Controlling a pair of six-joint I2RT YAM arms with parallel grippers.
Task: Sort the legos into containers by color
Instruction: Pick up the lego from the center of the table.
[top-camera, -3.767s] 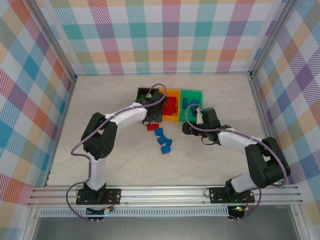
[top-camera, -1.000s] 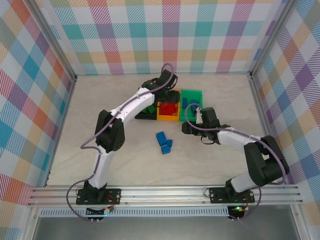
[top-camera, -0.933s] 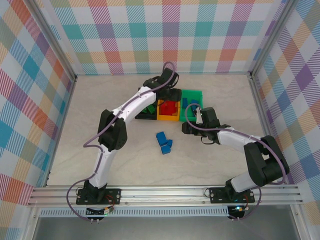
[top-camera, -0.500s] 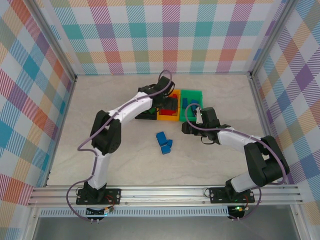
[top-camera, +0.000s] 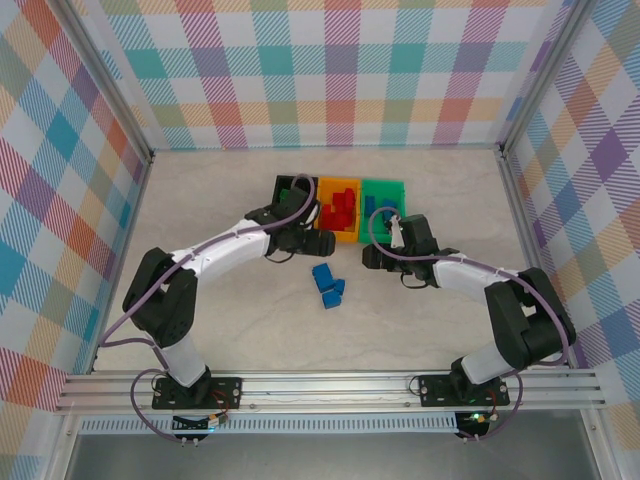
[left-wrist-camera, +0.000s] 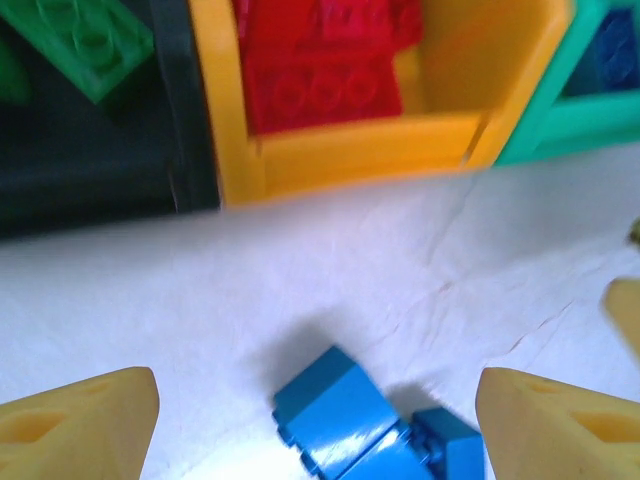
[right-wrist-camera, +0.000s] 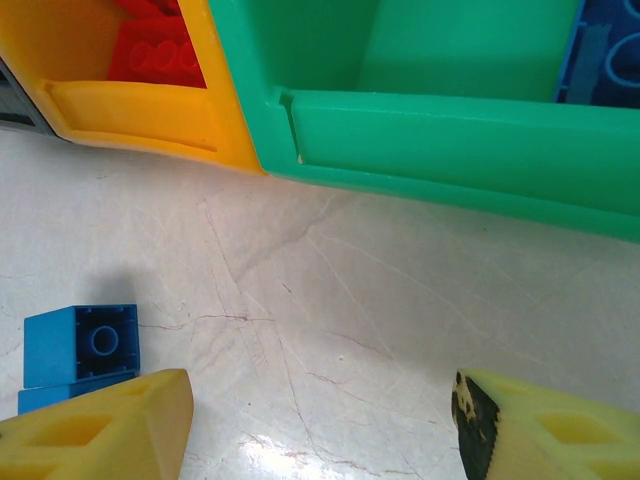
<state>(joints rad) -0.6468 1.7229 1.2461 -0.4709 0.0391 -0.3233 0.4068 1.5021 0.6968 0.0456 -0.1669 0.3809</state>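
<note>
Bright, even light falls from above, leaving soft, short shadows beside the blue legos (left-wrist-camera: 335, 405). The left wrist view is smeared, perhaps by motion. Glare whitens the table (right-wrist-camera: 300, 455) near both wrist cameras.

The left arm (top-camera: 215, 255) and right arm (top-camera: 465, 275) have white links, black joints, purple cables (top-camera: 313, 192) and yellow wedge-shaped fingers (left-wrist-camera: 80, 420).

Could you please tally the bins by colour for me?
black bin: 1
orange bin: 1
green bin: 1
Total: 3
</note>
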